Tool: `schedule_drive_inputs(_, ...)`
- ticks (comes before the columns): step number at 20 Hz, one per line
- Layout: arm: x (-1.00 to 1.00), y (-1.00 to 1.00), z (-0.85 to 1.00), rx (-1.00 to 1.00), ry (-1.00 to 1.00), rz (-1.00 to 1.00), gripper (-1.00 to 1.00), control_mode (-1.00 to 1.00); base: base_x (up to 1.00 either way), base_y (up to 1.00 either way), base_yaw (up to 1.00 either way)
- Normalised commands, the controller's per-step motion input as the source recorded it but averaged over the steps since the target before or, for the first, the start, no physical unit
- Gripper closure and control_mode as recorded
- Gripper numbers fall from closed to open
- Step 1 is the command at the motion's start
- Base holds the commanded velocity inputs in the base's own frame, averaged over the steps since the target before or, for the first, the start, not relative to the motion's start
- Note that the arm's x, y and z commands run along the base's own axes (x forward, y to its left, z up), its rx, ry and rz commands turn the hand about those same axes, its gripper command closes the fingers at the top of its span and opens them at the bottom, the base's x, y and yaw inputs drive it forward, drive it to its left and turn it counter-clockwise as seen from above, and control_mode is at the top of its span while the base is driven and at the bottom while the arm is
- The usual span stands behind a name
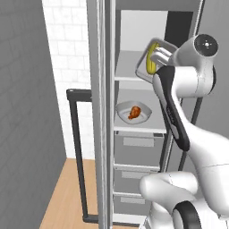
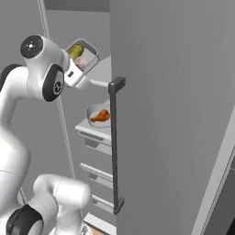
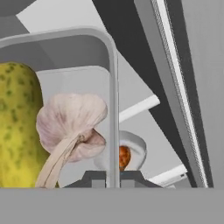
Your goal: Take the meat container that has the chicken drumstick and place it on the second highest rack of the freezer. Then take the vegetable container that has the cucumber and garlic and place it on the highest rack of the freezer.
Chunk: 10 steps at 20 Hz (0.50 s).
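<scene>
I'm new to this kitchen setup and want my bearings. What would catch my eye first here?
The gripper is shut on the wall of a see-through plastic container, held tilted at the freezer's top shelf, with a cucumber and garlic inside. One shelf lower, a chicken drumstick lies in a light-grey dish.

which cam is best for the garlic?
Hand view: the garlic is close up, lying against the cucumber inside the vegetable container, which the tool grips by its wall. Right base view shows it as a small pale lump beside the cucumber. Left base view shows the container's side, cucumber visible, garlic not discernible.
</scene>
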Motion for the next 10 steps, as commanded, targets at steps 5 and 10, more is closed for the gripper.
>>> schedule_drive_inputs(5, 0.7, -0.08, 0.0, -0.01, 0.02, 0.0, 1.0, -1.0, 0.0, 0.0, 0.0)
schedule_drive_inputs(10, 0.68, -0.06, 0.0, -0.01, 0.01, 0.0, 1.0, -1.0, 0.0, 0.0, 0.0)
